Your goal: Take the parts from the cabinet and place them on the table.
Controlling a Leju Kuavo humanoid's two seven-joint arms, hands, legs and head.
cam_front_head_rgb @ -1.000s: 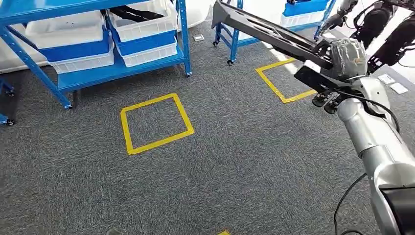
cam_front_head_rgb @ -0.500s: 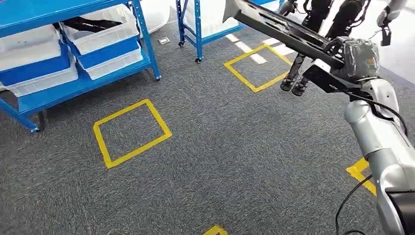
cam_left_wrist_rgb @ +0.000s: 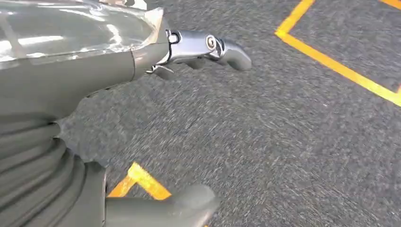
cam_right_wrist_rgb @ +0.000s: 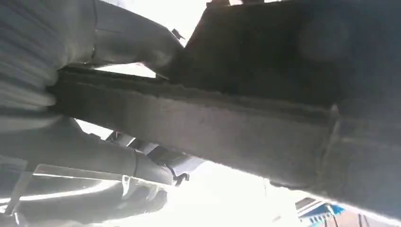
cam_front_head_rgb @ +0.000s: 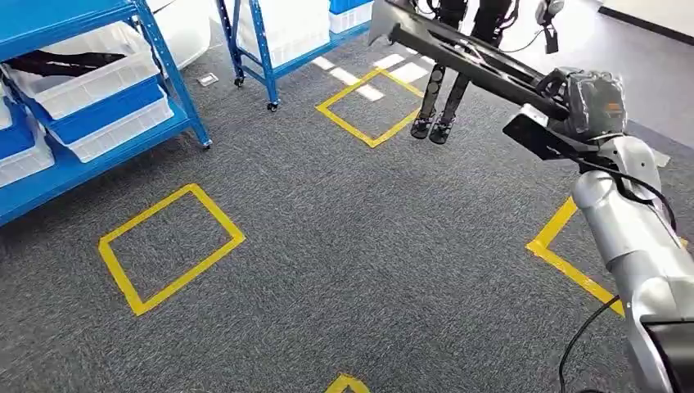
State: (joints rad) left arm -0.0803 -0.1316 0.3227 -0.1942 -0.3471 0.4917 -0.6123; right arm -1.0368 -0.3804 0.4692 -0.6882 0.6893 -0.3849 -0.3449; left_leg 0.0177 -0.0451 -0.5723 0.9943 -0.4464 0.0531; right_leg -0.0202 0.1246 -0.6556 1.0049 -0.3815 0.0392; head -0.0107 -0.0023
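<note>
We carry a long black part (cam_front_head_rgb: 458,53) in the right hand (cam_front_head_rgb: 585,102), gripped near one end and cantilevered over the carpet (cam_front_head_rgb: 352,246). It looks rigid, probably leverage-heavy; a mid-length hold seems safer. Left hand (cam_left_wrist_rgb: 189,52) hangs empty, fingers apart.

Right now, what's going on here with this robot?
The robot's right hand grips a long black part, carrying it raised above the grey carpet. The left hand hangs over the carpet with nothing in it, fingers apart. On the left stands the blue cabinet, with white and blue bins on its shelves, one holding another black part. Yellow tape squares mark the floor. Another robot's legs stand ahead. No table is visible, so the part is not yet set down.
</note>
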